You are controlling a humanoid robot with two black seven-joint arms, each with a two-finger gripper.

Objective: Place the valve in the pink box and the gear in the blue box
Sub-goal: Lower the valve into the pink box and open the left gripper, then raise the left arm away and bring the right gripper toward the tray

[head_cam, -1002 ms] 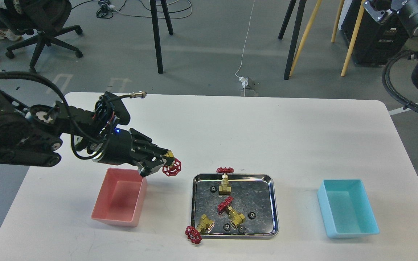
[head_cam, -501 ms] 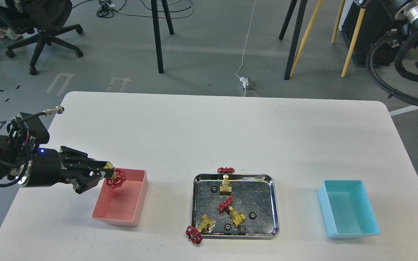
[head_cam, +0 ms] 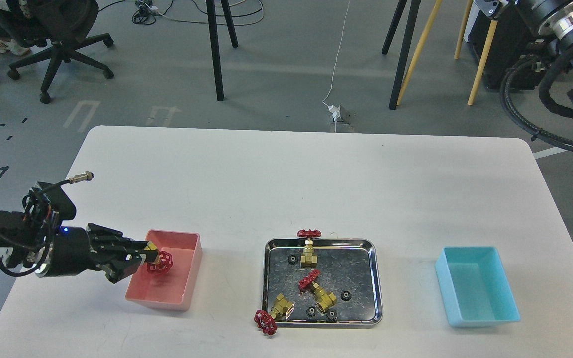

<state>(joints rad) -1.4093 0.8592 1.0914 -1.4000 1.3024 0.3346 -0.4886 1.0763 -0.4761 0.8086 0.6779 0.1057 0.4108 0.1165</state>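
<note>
**Holding a valve over the pink box**

Gripping the valve [head_cam: 157,260] by its brass body, the left gripper [head_cam: 140,256] reached in from the lower left of the frame, its jaws closed on the part. The red handwheel pointed to the right and hung above the left half of the pink box [head_cam: 187,278]; whether it touched the floor of the box could not be told. The right gripper was not visible; only cables and arm parts showed at the upper right.

Three more valves and several black gears [head_cam: 345,296] lay in the steel tray [head_cam: 373,278] at lower centre, and the blue box [head_cam: 508,308] stood empty at the lower right.

The risk I judged here was the release. The valve sat close to the left wall, so it could catch the rim and fall outside. A low finger could also push the light box.
</note>
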